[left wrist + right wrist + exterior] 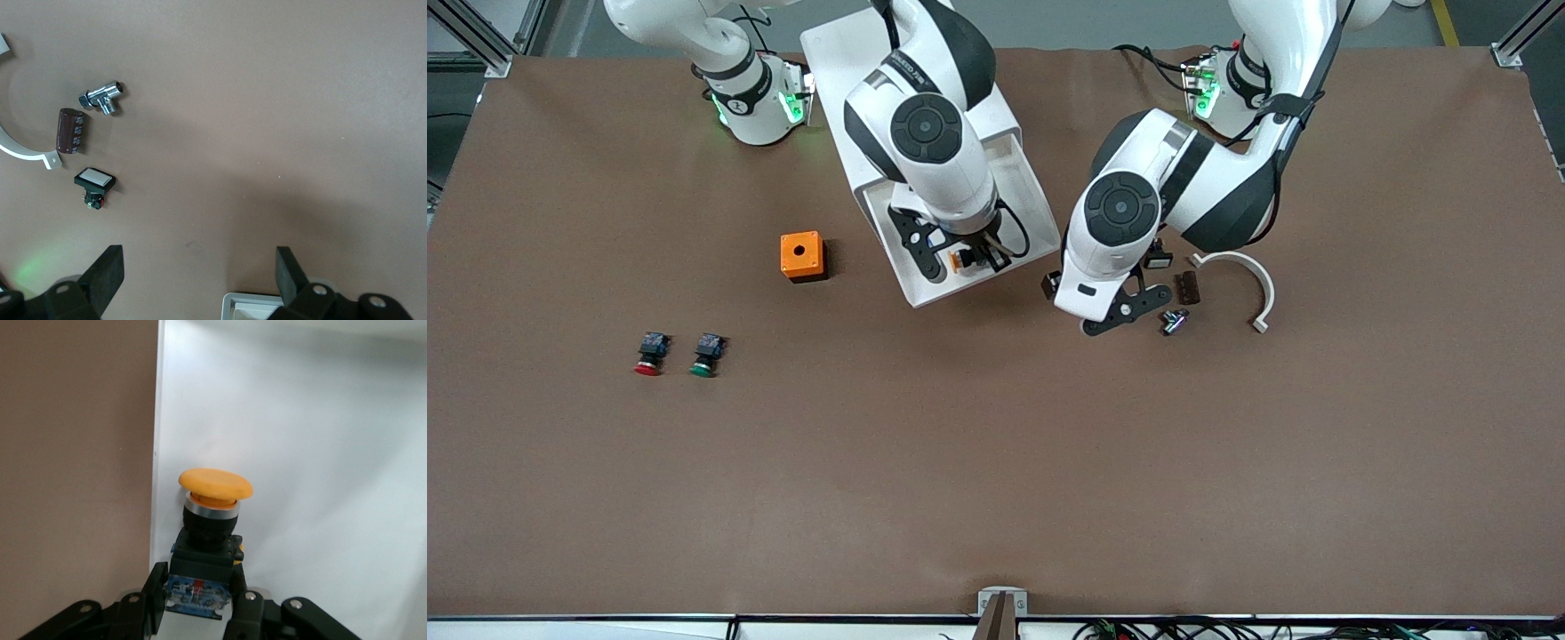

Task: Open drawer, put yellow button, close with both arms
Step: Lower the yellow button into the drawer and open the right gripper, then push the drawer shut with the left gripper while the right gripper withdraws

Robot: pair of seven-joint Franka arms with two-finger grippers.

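Note:
The white cabinet (845, 62) stands between the arm bases, and its top drawer (911, 289) is pulled out toward the front camera. My right gripper (960, 258) hangs over the drawer's tray, shut on the yellow button (958, 260). In the right wrist view the fingers (150, 593) clamp the blue-and-black body, and the orange-yellow cap (215, 485) points sideways above the drawer's white floor (300, 453). My left gripper (1073, 307) is open and empty well above the table, beside the drawer's corner (250, 303) toward the left arm's end. Its fingers (110, 267) stand wide apart.
An orange box (801, 255) sits beside the drawer toward the right arm's end. A red button (649, 354) and a green button (706, 356) lie nearer the camera. By the left gripper lie a chrome fitting (101, 98), a brown capacitor (70, 131), a white switch (95, 181) and a curved bracket (1254, 284).

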